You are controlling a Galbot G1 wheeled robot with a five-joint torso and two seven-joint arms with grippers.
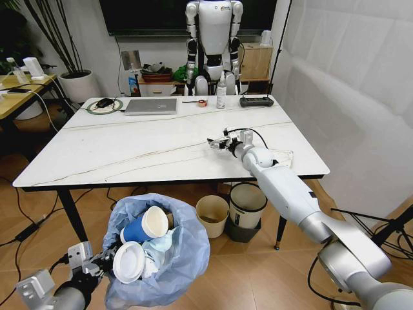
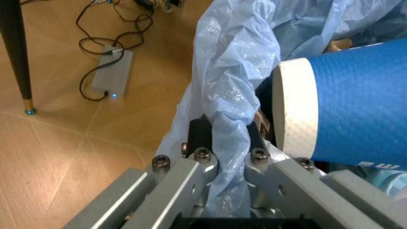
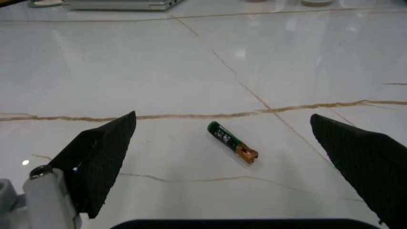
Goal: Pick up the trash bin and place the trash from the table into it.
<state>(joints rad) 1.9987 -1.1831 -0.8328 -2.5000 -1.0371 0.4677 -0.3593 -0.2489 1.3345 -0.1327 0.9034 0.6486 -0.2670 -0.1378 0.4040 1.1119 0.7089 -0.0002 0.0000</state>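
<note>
**Marble bench nearly bare, bagged bin held low at the left**

Marble-look white bench carries a closed laptop, a coiled cable, a tape roll, a spray bottle and a black controller, all along its far edge, well apart from the right gripper. A cream bin and a white bin with a black rim stand on the floor under the near edge.

Right gripper hovers over the bench with fingers spread wide; a small green battery lies on the marble between them, touched by neither.

Left gripper is at the bin's rim, its fingers pinched on the light-blue bag of the trash bin. Inside sit a blue paper cup, a white lid and a light-blue mask; the bag hides the bin's wall and whatever lies deeper.
</note>
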